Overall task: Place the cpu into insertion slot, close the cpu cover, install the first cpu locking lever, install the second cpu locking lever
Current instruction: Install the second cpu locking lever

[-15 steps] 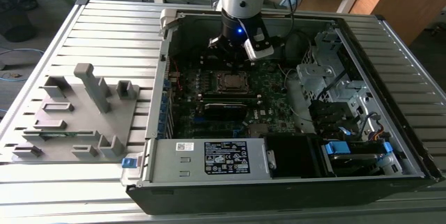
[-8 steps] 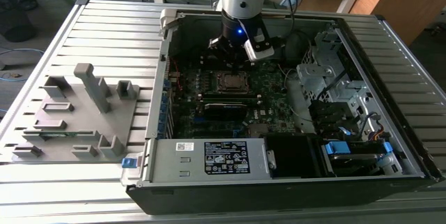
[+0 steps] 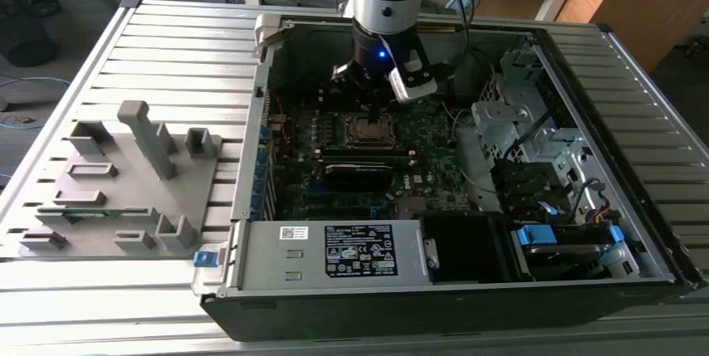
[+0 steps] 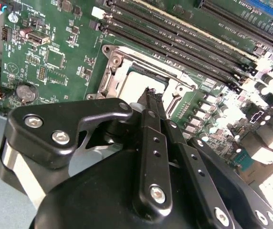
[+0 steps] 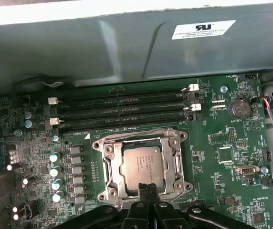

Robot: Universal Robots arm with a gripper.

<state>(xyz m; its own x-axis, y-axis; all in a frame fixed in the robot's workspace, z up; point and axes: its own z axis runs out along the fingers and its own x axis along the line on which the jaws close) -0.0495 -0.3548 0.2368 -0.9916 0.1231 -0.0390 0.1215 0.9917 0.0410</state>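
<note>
Inside the open computer case [image 3: 466, 290], the gripper [image 5: 147, 188] hangs low over the motherboard [image 5: 222, 143], its two black fingers [image 4: 153, 102] pressed together with nothing between them. The tips sit at the edge of the insertion slot [image 5: 109, 164]. The cpu [image 5: 141, 164] lies flat in this slot, silver top up, and the cpu cover [image 5: 174, 138] is down around it as a metal frame. A grey fixture [image 3: 122, 182] stands beside the case, toward the exterior view's left.
</note>
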